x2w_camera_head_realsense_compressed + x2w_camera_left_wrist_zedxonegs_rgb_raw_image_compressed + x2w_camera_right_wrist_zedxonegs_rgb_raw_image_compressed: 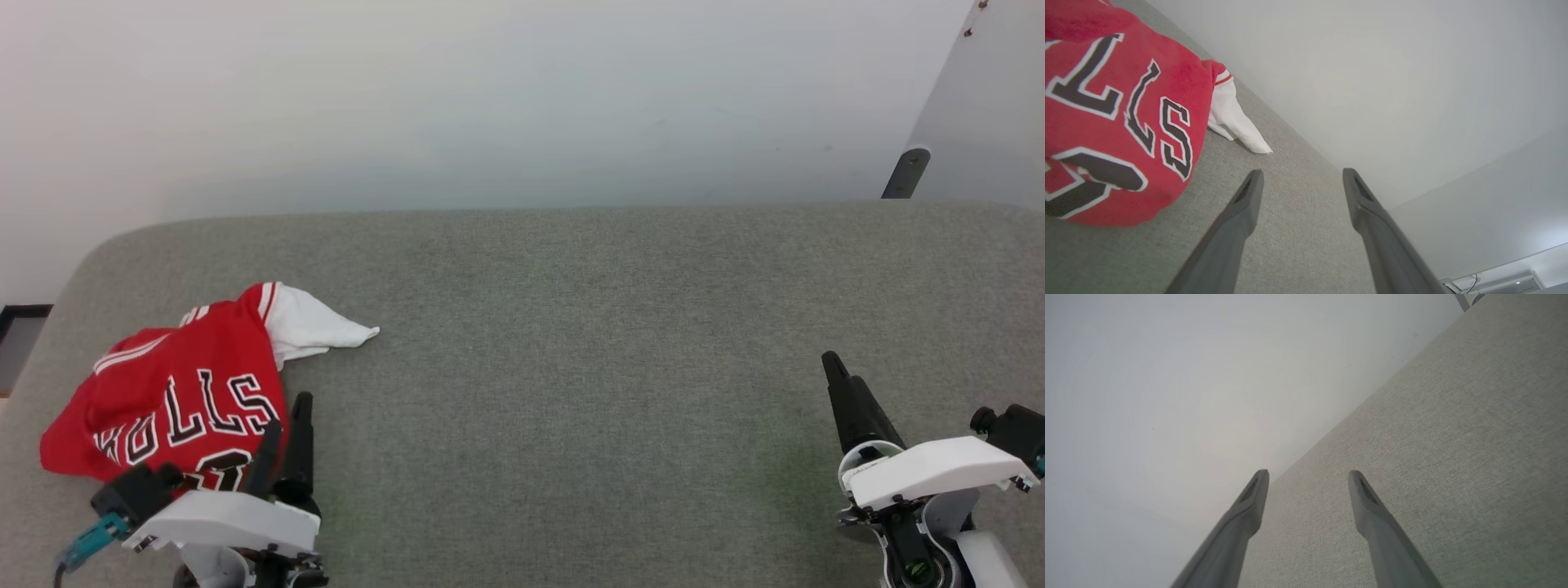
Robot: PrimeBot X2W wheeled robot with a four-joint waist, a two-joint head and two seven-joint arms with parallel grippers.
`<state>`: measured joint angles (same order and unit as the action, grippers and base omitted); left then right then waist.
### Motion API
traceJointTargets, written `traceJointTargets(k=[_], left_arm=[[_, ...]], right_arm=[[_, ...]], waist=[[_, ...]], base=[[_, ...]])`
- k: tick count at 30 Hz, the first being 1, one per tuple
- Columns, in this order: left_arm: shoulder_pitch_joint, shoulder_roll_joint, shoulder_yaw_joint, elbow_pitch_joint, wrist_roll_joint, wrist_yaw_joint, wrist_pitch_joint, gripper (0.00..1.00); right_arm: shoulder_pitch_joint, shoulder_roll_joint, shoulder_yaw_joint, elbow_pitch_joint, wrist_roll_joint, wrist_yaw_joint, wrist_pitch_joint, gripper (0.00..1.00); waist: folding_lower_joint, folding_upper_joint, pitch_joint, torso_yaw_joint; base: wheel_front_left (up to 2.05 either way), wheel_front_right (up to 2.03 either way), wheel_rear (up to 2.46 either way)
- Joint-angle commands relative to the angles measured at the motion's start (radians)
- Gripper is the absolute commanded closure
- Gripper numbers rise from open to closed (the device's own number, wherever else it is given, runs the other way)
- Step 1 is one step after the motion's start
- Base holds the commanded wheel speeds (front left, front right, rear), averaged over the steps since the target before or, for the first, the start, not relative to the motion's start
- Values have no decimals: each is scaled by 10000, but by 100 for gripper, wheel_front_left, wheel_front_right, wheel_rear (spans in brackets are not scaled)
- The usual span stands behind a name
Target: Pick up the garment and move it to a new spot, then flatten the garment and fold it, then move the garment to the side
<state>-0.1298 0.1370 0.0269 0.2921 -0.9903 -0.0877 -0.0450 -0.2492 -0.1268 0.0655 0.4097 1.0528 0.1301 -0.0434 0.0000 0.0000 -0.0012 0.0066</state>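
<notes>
Head view: a crumpled red garment lies at the left end of the grey counter, its "BULLS" lettering facing up and one white sleeve trailing toward the middle. The left tool sits at the garment's near right edge. The right tool is well apart, over bare cloth on the right. A pale wall stands behind.

Left wrist view: the left tool has its fingers spread wide with nothing between them; the garment lies just beside them.

Right wrist view: the right tool is likewise spread wide and holds nothing, above the bare counter.
</notes>
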Motion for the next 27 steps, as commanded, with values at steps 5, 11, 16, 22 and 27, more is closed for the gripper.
traceJointTargets(k=[5, 11, 16, 22, 27], left_arm=[[-316, 184, -223, 12, 1184, 83, -234, 0], [-411, 262, -334, 93, 2075, 145, -435, 0], [-476, 326, -406, 170, 2725, 130, -589, 0], [-571, 406, -505, 287, 3512, 171, -773, 0], [-594, 462, -582, 464, 4067, 135, -906, 0]], right_arm=[[-453, -101, -1, 105, -1395, 5, -245, 0], [-621, -95, -17, 216, -2745, 5, -448, 0], [-716, -63, -94, 238, -3874, 6, -606, 0], [-838, -30, -241, 390, -5004, 5, -780, 0], [-869, 15, -368, 492, -5774, 6, -924, 0]], waist=[[0, 0, -11, 24], [0, 0, -13, 16], [0, 0, -9, -1], [0, 0, -16, -7], [0, 0, -35, -11]], base=[[0, 0, 0], [0, 0, 0], [0, 0, 0], [0, 0, 0], [0, 0, 0]])
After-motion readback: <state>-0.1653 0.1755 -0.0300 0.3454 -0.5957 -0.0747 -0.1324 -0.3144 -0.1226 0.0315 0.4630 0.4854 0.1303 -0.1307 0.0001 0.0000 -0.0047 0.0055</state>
